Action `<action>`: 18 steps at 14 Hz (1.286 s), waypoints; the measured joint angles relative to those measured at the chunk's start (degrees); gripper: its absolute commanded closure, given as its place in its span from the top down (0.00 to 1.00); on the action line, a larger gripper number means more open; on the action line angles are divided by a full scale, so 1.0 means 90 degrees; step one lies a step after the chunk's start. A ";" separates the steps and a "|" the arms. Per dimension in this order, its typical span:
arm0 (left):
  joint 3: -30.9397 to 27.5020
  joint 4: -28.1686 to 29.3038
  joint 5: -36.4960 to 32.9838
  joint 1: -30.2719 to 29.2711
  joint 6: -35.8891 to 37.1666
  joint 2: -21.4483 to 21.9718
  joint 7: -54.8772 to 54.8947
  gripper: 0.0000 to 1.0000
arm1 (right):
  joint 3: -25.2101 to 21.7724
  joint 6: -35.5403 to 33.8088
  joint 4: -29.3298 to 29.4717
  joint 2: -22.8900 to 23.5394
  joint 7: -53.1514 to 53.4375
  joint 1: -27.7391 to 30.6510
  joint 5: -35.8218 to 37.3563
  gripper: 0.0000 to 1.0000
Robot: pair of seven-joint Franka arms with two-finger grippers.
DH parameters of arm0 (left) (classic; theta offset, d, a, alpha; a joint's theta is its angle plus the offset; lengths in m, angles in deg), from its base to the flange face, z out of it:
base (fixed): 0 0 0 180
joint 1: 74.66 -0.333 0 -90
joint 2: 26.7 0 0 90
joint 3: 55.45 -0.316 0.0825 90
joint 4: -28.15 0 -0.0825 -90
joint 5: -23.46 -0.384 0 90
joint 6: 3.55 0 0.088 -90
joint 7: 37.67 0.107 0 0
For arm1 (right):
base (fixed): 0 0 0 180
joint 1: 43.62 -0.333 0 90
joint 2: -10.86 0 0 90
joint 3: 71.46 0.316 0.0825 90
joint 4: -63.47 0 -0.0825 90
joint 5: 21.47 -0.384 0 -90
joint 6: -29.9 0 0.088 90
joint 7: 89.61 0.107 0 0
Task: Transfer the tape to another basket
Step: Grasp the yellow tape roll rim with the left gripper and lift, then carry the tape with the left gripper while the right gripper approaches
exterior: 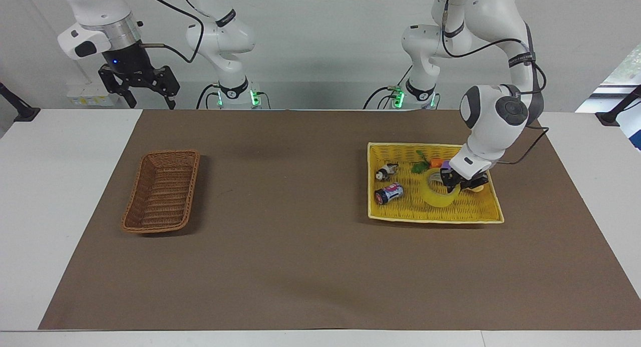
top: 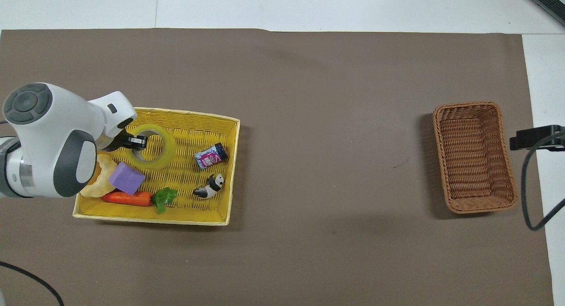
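We see the left gripper (exterior: 456, 183) down inside the flat, bright yellow woven tray basket (exterior: 488, 214) at the left arm's end of the table, its fingers clamped on the wall of the wide roll of translucent yellow packing tape (exterior: 440, 194). In the overhead view one finger sits inside the roll's hole and the other outside, so the left gripper (top: 134, 141) pinches the ring of the tape (top: 160, 153) on the side toward the left arm's end. In the facing view the tape looks tipped, its gripped side raised while its lower edge sits at the tray floor.

Around it in the yellow tray (top: 212, 219) lie a small pink-and-white labelled can (top: 211, 156) on its side, a black-and-white panda figure (top: 209, 187), an orange toy carrot with green leaves (top: 128, 198), a purple foam cube (top: 126, 178) and a pale ring-shaped pastry (top: 98, 180) partly under the arm.

The narrow, oblong brown wicker basket (exterior: 161, 192) stands well apart at the right arm's end of the brown mat (exterior: 300, 267), with nothing in it. The right gripper (exterior: 139, 86) waits with its jaws spread open, raised over the table edge by its own base and holding nothing.
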 measured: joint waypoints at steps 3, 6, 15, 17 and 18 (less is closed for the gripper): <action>0.0072 -0.0245 0.0001 0.0003 0.0187 0.0094 -0.0693 0.00 | 0.0000 0.0000 0.0000 0.0000 0.0000 0.0000 0.0000 1.00; 0.0180 -0.0394 0.0002 0.0060 0.0206 0.0138 -0.1357 0.00 | 0.0000 0.0000 0.0000 0.0000 0.0000 0.0000 0.0000 1.00; 0.0335 -0.0800 0.1030 0.1511 0.0043 0.0133 -0.3437 0.00 | 0.0000 0.0000 0.0000 0.0000 0.0000 0.0000 0.0000 1.00; 0.0340 -0.0795 0.1197 0.1898 0.0038 0.0125 -0.3502 0.00 | 0.0001 0.0000 0.0000 0.0000 0.0000 0.0000 0.0000 1.00; 0.0341 -0.0790 0.1215 0.2096 0.0024 0.0107 -0.3564 0.00 | 0.0001 0.0000 0.0000 0.0000 0.0000 0.0000 0.0000 1.00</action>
